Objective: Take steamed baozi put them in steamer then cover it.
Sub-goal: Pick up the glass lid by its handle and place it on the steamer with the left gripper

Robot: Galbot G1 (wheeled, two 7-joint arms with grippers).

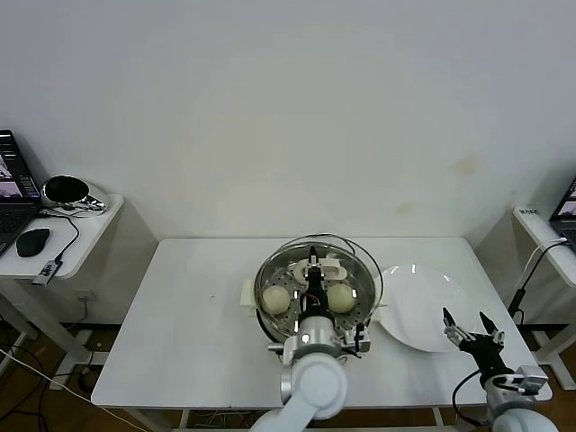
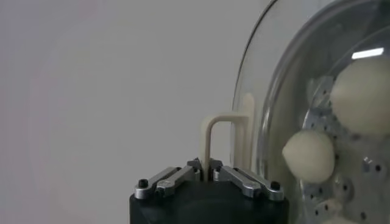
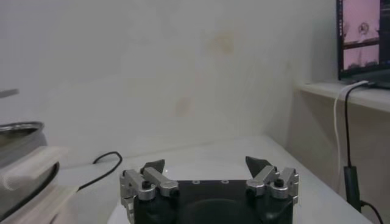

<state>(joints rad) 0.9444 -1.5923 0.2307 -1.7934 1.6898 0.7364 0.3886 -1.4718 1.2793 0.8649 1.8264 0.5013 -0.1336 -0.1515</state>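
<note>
Cover (image 1: 317, 270) is being held over steamer (image 1: 270, 315) w/ baozi (image 1: 275, 299) inside; left pincer (image 2: 206, 171) clamping its handle. Right pincer (image 1: 467, 329) hanging wide open, empty, by plate (image 1: 423, 306) on surface (image 1: 198, 315).

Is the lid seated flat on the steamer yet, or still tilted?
Tilted. The left gripper, shut on the lid handle, holds it at an angle over the steamer; baozi show through the glass.

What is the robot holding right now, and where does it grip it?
The left tool grips the glass cover by its cream handle, over the steamer. The right tool holds nothing.
</note>
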